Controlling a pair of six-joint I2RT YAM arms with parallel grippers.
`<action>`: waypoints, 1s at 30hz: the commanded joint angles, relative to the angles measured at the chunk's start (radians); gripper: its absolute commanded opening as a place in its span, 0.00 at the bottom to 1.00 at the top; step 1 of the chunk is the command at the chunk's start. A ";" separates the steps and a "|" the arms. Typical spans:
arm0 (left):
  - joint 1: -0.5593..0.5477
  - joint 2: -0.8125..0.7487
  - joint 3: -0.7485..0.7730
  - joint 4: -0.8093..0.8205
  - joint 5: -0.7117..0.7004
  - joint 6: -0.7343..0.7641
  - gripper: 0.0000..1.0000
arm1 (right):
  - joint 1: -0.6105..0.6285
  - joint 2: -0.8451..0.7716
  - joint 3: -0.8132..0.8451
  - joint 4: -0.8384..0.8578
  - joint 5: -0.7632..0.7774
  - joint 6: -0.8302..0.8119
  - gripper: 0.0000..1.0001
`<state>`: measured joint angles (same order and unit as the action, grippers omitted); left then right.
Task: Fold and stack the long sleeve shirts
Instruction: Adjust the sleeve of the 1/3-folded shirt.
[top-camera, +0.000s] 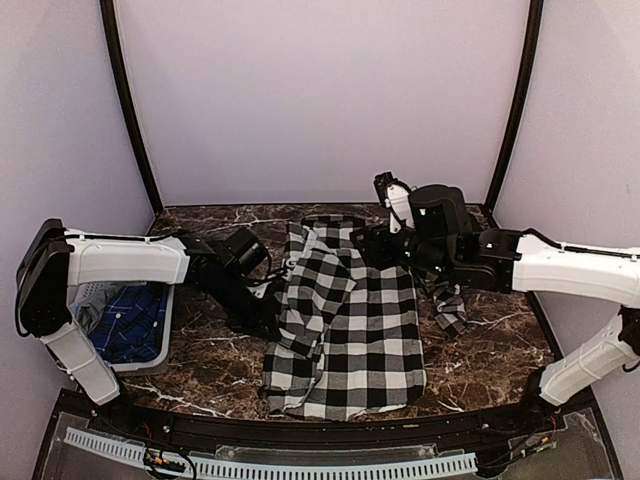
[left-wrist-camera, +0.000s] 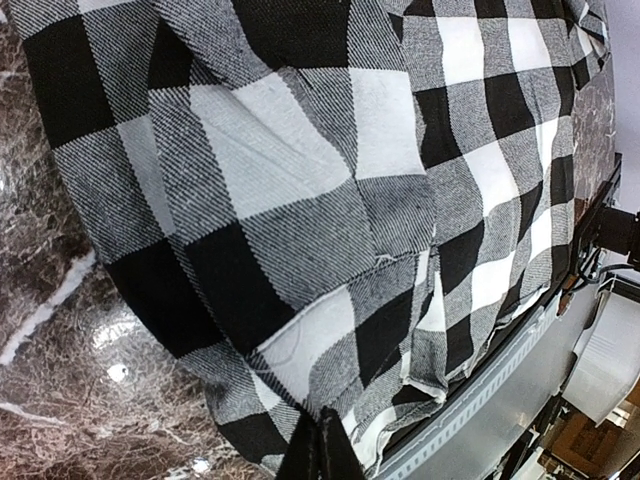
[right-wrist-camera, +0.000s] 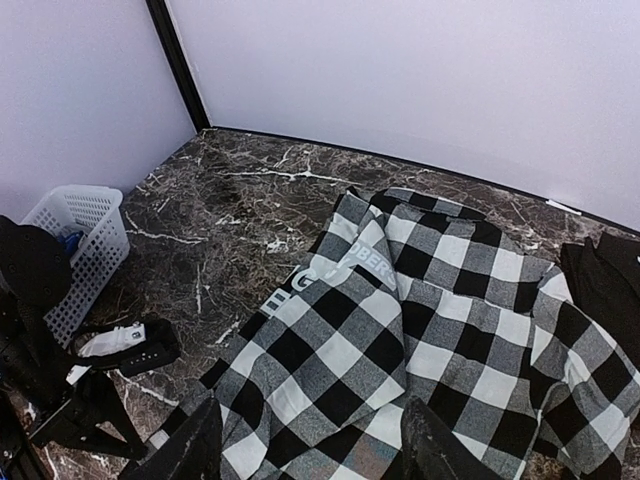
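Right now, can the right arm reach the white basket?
Probably not: the right arm is far across from the basket at the left edge, with the checked shirt and left arm between.

1. Left arm (top-camera: 125, 258): rounded white shells, black joint housings.
2. Right arm (top-camera: 575, 268): matching white shells, bulky black wrist block (top-camera: 440, 215), thin black cable (top-camera: 560, 240) along its top.
3. Left tool (left-wrist-camera: 320, 452): black fingers.
4. Right tool (right-wrist-camera: 310, 420): two dark, blunt fingers.

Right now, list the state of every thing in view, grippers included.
Black-and-white check cloth shirt: lying spread out, one side folded over.
White perforated plastic basket: upright, blue cloth inside.
Left gripper: shut on the shirt's left edge.
Right gripper: open, holding nothing, over the shirt.
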<state>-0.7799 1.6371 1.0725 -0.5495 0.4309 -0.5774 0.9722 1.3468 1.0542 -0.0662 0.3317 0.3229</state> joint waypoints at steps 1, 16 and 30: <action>-0.005 -0.056 -0.023 -0.047 0.015 0.007 0.00 | -0.004 0.035 0.040 -0.009 -0.017 0.000 0.57; -0.005 -0.047 -0.072 -0.037 -0.012 0.011 0.00 | -0.006 0.102 0.063 -0.034 -0.046 0.013 0.57; -0.006 -0.075 -0.072 -0.066 -0.081 0.021 0.24 | -0.004 0.164 0.067 -0.026 -0.187 0.050 0.54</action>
<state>-0.7834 1.6154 0.9977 -0.5591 0.4145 -0.5621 0.9707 1.4788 1.0939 -0.1139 0.2264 0.3477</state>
